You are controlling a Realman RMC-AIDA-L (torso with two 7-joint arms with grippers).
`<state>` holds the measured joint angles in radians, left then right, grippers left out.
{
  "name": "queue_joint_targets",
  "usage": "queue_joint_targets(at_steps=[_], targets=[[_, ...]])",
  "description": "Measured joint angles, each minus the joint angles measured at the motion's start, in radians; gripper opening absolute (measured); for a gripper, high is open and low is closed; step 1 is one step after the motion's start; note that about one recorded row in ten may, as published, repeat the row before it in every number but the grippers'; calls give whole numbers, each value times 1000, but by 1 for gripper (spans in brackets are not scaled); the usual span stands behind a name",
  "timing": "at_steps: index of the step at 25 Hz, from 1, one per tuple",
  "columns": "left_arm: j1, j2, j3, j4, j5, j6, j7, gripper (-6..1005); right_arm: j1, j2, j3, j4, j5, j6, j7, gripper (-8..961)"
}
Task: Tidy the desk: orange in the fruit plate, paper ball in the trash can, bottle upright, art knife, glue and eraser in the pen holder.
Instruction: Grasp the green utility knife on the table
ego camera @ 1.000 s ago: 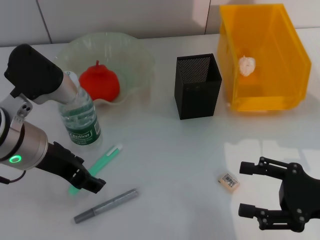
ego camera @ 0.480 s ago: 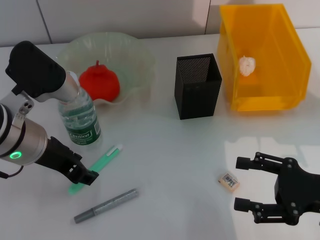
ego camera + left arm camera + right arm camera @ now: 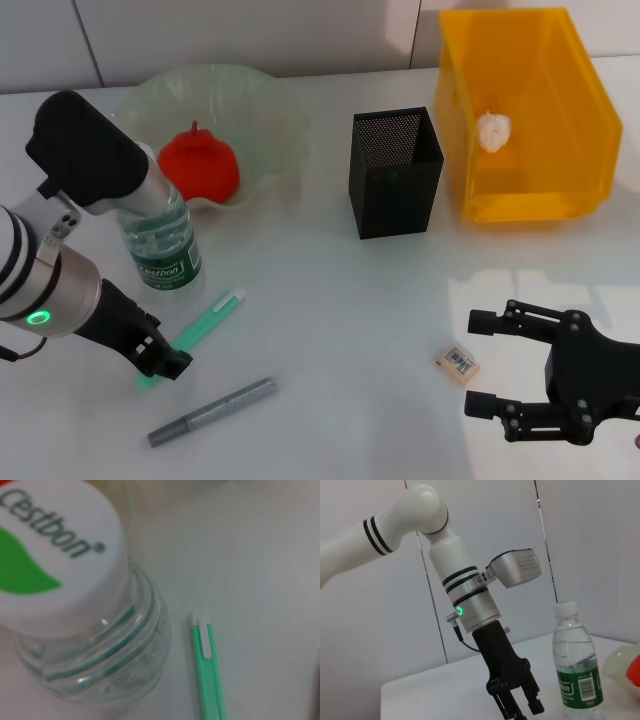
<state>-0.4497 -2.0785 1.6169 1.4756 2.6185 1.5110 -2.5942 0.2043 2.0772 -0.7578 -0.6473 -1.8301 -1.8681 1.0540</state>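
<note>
1. Much is already done: the orange (image 3: 200, 165) sits in the plate (image 3: 270, 110) far left, the paper ball (image 3: 493, 130) lies in the can (image 3: 580, 110) far right, and the bottle (image 3: 160, 245) stands upright just near of the plate.
2. Left for the holder (image 3: 396, 172) at far centre: the eraser (image 3: 457, 362) on the counter (image 3: 330, 300) near right, the green knife (image 3: 195, 335) and the grey glue stick (image 3: 212, 410) near left.
3. The step in hand looks like two pick-ups. The left gripper (image 3: 165, 362) is at the knife's near end; its fingers are part open and closing. The right gripper (image 3: 478, 365) has its fingers spread wide, nothing held, just right of the eraser.
4. Next, I judge, the right fingers must straddle the small eraser and clench low.
5. Against 1 second ago, the right gripper has moved left toward the eraser, and the left gripper has slid nearer and further left along the knife. No object has shifted.
</note>
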Motion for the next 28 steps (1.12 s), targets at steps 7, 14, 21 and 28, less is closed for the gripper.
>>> queue_joint_targets(at_steps=[7,14,21,28], targets=[[-6,-1,47,-1,40,0,-24,575,5,0,0,5,-10,9,0,833],[-43,-2,49,-81,40,-15,-27,557,13,0,3,23,-13,15,0,834],[-48,-2,49,-82,39,-17,-27,538,16,0,3,25,-14,22,-1,834],[-60,-2,59,-97,39,-16,-26,509,20,0,2,25,-14,24,0,834]])
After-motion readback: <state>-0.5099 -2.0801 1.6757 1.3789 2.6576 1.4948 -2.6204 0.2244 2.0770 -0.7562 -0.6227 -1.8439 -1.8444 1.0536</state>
